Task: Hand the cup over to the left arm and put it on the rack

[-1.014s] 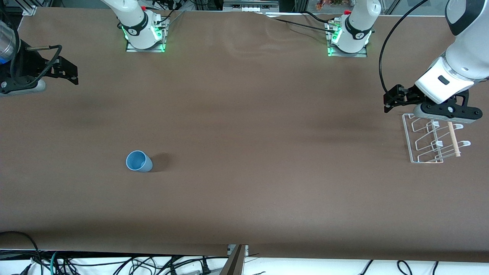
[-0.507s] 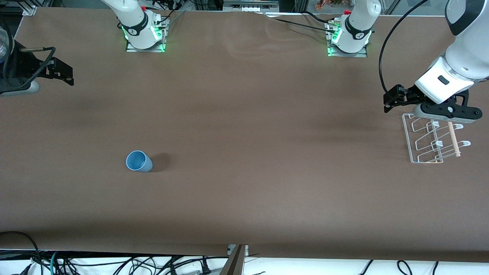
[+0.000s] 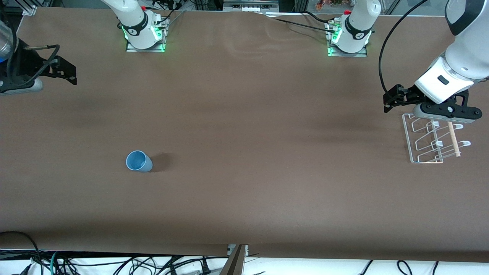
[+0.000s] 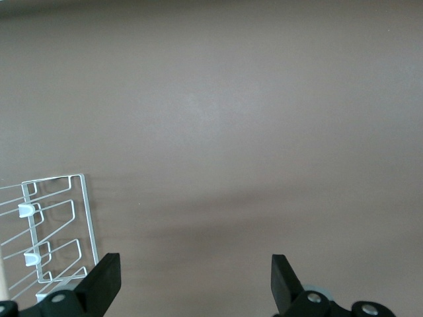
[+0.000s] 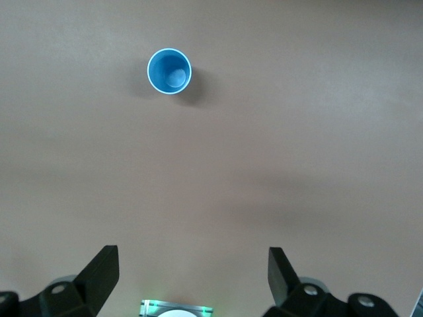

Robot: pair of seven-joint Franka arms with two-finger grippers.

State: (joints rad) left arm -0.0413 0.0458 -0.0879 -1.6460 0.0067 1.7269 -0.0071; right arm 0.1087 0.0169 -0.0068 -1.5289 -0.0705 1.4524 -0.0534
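Two grippers are up in the air and neither has anything in it. One landmark to steer by: the cup (image 3: 139,161), light blue, standing upright on the brown table (image 3: 244,130) with its mouth up, toward the right arm's end. From the right wrist view the cup (image 5: 169,71) sits alone on bare table, well apart from that gripper's black fingers (image 5: 99,274), which are spread wide with nothing between them. The right gripper (image 3: 57,70) hovers over the table's edge at its own arm's end, well away from the cup. Well apart from the cup, at the left arm's end, lies the white wire rack (image 3: 429,139) with its wooden rod (image 3: 453,139). The left gripper (image 3: 393,100) hangs over the rack's edge, fingers (image 4: 102,284) released wide, and the rack (image 4: 56,231) shows just beside one fingertip.
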